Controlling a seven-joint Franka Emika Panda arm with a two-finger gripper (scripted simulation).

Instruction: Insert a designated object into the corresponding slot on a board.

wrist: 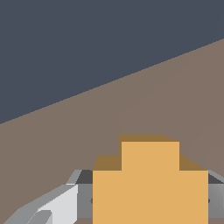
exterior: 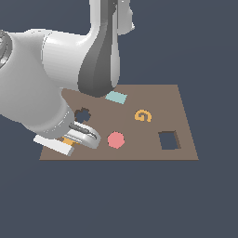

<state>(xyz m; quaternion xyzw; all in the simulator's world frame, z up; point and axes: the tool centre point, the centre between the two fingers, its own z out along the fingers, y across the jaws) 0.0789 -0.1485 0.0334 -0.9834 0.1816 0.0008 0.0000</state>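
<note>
One arm bends low over the board [exterior: 153, 153], jaws clamped on the orange cross [wrist: 150, 183].

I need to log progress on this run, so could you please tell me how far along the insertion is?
Done: the gripper has reached the orange cross, which sits between its fingers. In hand: the grasp, near the board corner at the exterior view's left. Left: carrying it to the cross-shaped slot, which is empty, and inserting it.

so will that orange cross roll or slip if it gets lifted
The orange cross looks flat-faced and blocky, so it probably won't roll. It seems rigid and likely light. The fingers flank its smooth flat sides, so a weak squeeze could let it slide or twist.
</note>
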